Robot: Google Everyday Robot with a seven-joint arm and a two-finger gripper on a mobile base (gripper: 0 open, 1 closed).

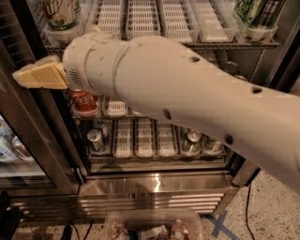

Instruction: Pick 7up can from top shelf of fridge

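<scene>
The 7up can (61, 11) stands at the left end of the top shelf (178, 21) — the gripper (22, 77) lower, further left.

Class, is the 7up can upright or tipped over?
Upright: the 7up can stands straight on the top shelf. The gripper is below it, at left.
</scene>
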